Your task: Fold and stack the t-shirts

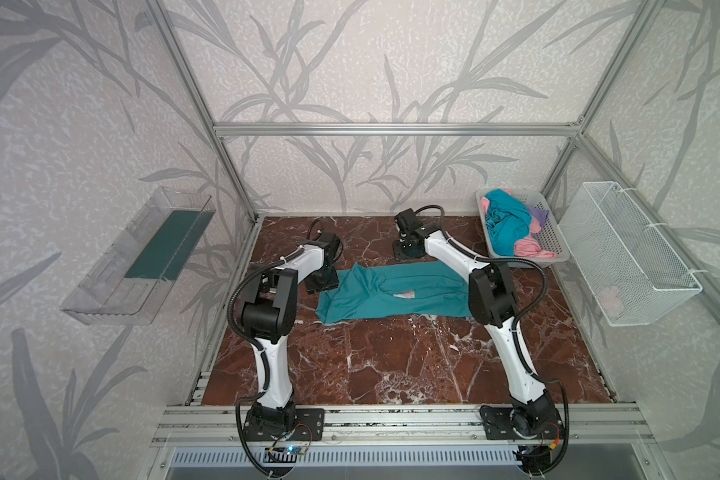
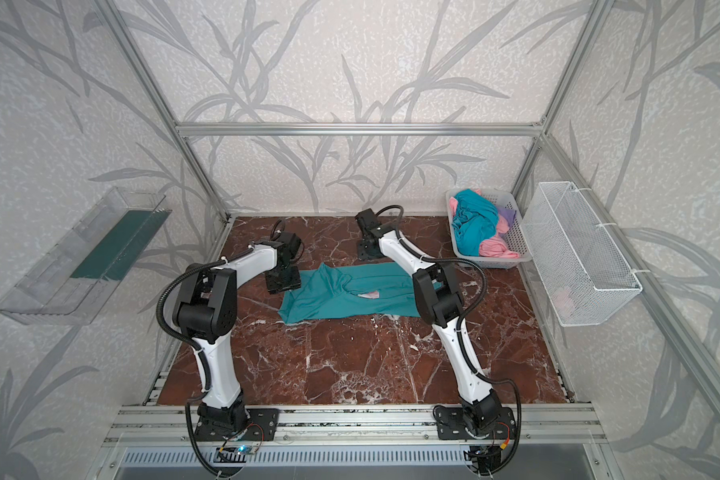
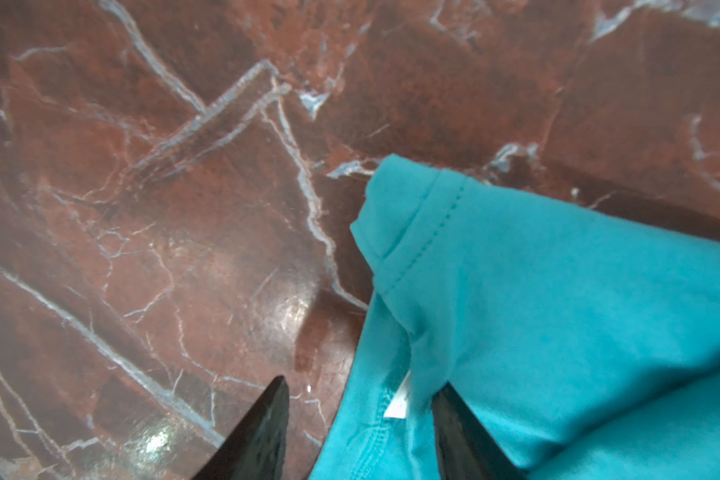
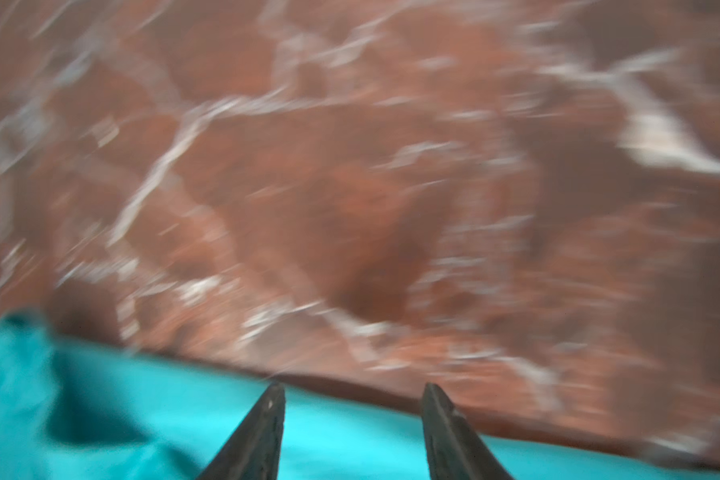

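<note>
The red-brown marbled bench (image 1: 391, 365) carries a teal t-shirt (image 1: 371, 295) spread flat in a long band from left to right across its far half, rumpled at the left end. In the far right corner stands a grey perforated basket (image 1: 551, 237) heaped with more t-shirts: teal (image 1: 506, 224), pink (image 1: 528, 247) and lilac (image 1: 539, 214). The left gripper (image 3: 358, 384) sits at the shirt's left end, near the bench's left edge. Its fingers (image 3: 267, 424) are spread apart, with a hemmed edge of the cloth between them and nothing pinched. The right gripper (image 4: 354, 388) hangs at the shirt's far edge. Its wrist view is blurred, yet the fingers (image 4: 262, 428) show parted over the line where teal meets bare marble, grasping nothing. A small white label (image 3: 398, 401) peeks from the fabric between the left fingers, and a pink-and-white patch (image 1: 404, 294) shows near the shirt's middle.
</note>
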Robot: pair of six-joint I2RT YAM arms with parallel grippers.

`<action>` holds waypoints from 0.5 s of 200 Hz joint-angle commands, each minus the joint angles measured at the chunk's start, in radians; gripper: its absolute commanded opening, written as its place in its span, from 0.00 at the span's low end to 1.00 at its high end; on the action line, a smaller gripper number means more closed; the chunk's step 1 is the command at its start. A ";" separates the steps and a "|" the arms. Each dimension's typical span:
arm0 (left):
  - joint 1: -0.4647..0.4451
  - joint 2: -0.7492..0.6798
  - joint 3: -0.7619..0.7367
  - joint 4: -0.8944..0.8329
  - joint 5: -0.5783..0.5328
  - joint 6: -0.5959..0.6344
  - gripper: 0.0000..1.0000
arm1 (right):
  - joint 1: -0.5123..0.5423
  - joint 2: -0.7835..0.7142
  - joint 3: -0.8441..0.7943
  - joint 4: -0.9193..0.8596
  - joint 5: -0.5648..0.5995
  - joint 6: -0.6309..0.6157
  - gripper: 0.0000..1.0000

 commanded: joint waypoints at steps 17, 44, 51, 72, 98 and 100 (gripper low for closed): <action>0.004 -0.113 -0.055 -0.052 0.003 -0.037 0.56 | 0.044 -0.145 -0.155 0.017 -0.087 0.048 0.55; -0.016 -0.238 -0.139 -0.057 0.016 -0.058 0.55 | 0.066 -0.300 -0.366 0.126 -0.108 0.043 0.54; -0.023 -0.270 -0.163 -0.057 0.016 -0.064 0.55 | 0.075 -0.341 -0.428 0.169 -0.116 0.039 0.53; -0.039 -0.350 -0.227 -0.050 0.042 -0.090 0.56 | 0.113 -0.427 -0.563 0.240 -0.160 0.003 0.51; -0.076 -0.402 -0.296 -0.026 0.074 -0.121 0.56 | 0.171 -0.466 -0.649 0.265 -0.228 -0.053 0.50; -0.079 -0.404 -0.301 -0.023 0.075 -0.124 0.56 | 0.174 -0.468 -0.655 0.267 -0.233 -0.054 0.50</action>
